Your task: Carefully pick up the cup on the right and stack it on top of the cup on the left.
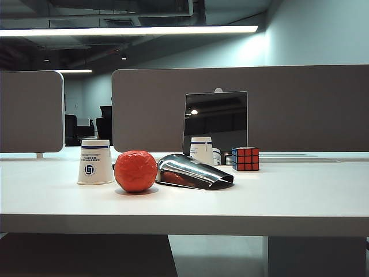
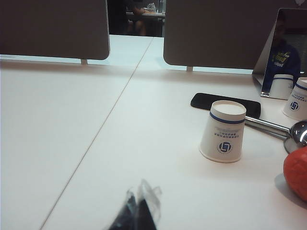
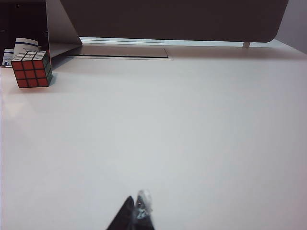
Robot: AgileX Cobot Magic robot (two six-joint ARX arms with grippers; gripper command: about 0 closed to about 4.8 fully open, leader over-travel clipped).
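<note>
Right now both arms are hanging back at the near edge. On the left, the left gripper (image 2: 136, 213) is showing only dark fingertips pressed together, apparently closed on nothing. Farther in, the left cup (image 1: 95, 162) is standing upside down beside an orange ball (image 1: 136, 171) and a metal scoop (image 1: 193, 172). The right cup (image 1: 201, 150), white paper with a blue band, is sitting inverted farther back by the mirror (image 1: 216, 118). It is looking light and crushable, so gentle pinching across its sidewall seems wise. The right gripper (image 3: 135, 215) is sitting closed and empty.
</note>
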